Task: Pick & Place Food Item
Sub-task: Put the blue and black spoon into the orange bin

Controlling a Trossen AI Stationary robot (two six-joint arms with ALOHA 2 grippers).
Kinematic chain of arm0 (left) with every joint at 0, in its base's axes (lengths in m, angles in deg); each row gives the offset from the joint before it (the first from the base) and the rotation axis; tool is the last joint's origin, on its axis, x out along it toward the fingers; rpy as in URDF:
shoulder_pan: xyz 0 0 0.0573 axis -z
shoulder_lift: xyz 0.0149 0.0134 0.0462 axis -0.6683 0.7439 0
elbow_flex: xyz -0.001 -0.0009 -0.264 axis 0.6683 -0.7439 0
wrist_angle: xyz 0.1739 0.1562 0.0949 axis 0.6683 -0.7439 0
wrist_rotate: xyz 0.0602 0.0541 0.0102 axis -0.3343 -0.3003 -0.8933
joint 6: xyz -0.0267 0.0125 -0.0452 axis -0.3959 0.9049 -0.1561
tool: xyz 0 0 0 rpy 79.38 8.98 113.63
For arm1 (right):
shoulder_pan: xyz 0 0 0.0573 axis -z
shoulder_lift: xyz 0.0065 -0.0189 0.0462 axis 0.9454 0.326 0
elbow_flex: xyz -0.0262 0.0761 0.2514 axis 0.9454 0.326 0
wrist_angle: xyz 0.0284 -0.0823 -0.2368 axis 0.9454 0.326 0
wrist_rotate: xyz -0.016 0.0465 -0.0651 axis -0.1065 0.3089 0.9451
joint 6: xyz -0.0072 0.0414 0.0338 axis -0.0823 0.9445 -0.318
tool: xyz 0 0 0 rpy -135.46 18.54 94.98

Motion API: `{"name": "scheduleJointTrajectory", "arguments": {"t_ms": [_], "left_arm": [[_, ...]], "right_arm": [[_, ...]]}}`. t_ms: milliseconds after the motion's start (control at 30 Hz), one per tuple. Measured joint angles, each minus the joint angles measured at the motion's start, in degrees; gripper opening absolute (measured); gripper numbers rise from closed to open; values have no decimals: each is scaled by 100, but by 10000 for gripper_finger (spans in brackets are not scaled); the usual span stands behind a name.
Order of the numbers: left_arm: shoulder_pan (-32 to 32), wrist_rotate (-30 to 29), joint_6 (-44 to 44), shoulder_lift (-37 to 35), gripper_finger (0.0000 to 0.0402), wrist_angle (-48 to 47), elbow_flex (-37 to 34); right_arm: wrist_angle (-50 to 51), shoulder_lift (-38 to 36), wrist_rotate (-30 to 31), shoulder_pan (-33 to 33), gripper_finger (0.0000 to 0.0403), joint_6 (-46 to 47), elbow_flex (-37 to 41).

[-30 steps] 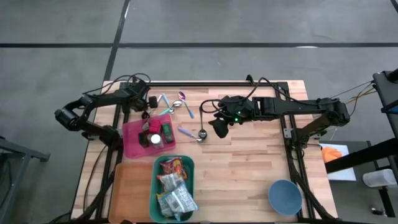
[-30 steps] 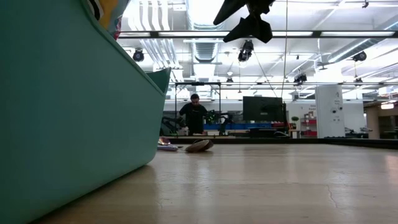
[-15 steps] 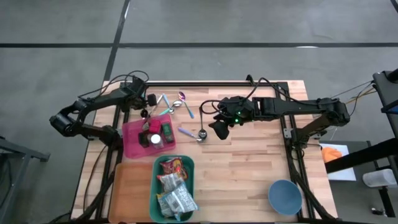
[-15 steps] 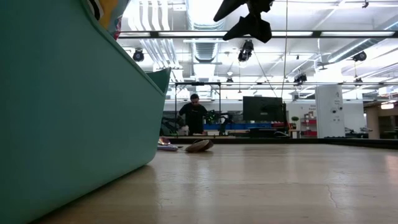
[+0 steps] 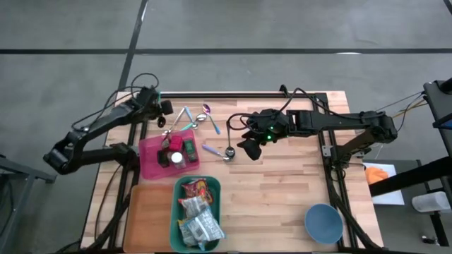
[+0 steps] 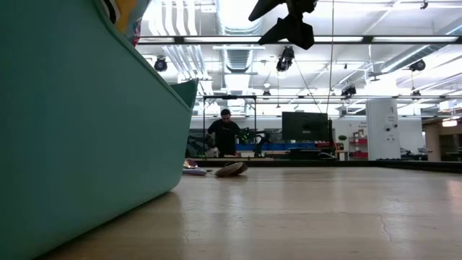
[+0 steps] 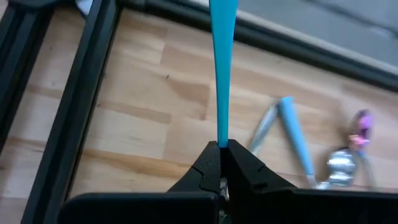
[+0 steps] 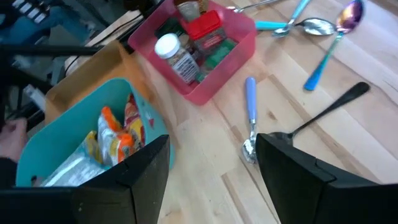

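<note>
The left end effector point(image 7: 221, 163) pinches a blue utensil handle point(image 7: 222, 68) projecting beyond it.

Pale wooden plank worktop point(image 5: 282, 190) with a black metal frame; on it a pink plastic bin point(image 5: 150, 161) holding a white-capped jar point(image 8: 174, 55) and a red-lidded one point(image 8: 205, 28), and a teal plastic bin point(image 5: 215, 192) of orange, red and silver snack packets point(image 5: 196, 189). Bright blue plastic handle point(image 7: 222, 68) in the black left hand point(image 7: 221, 155). Blue round bowl point(image 5: 323, 222); tan wooden tray point(image 5: 147, 219); black right hand point(image 5: 248, 146)
</note>
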Motion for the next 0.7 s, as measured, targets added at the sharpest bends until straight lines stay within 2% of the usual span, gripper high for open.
{"name": "scheduleJointTrajectory", "arguments": {"t_ms": [333, 567, 700], "left_arm": [[364, 202, -5, -1428, 3, -274, 6], [990, 734, -10, -2201, 3, -303, 15], [1451, 963, -11, -2454, 3, -483, 262]], "right_arm": [[-1, 0, -80, -1, 233, -239, 0], [-2, 0, -58, 0, 233, -239, 0], [-2, 0, -58, -2, 233, -239, 0]]}}
